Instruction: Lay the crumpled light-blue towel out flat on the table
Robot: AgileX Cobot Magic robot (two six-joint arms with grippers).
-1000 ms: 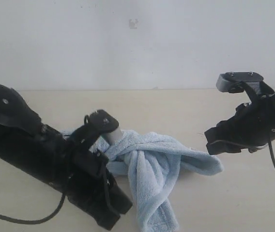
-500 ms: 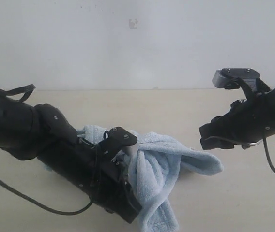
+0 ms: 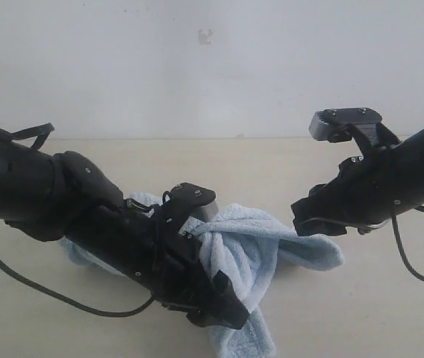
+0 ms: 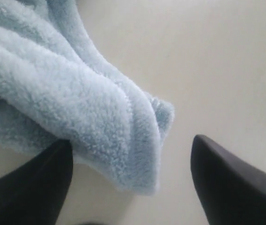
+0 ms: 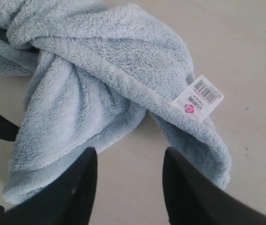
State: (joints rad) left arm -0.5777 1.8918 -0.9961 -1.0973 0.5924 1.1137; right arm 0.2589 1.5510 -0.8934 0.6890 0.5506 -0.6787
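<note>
The light-blue towel lies crumpled and twisted on the cream table, with one end trailing toward the front edge. My left gripper reaches low across the towel's left half and hides that part. In the left wrist view the left gripper is open, with a hemmed towel fold hanging between its fingers. My right gripper hovers over the towel's right end. In the right wrist view the right gripper is open above bare table between two folds of the towel, close to the white tag.
A white-grey wall rises behind the table. Black cables trail from both arms, one looping on the table at the left.
The left arm has swung right and lower across the towel. The right arm has moved left, nearer the towel's right end.
</note>
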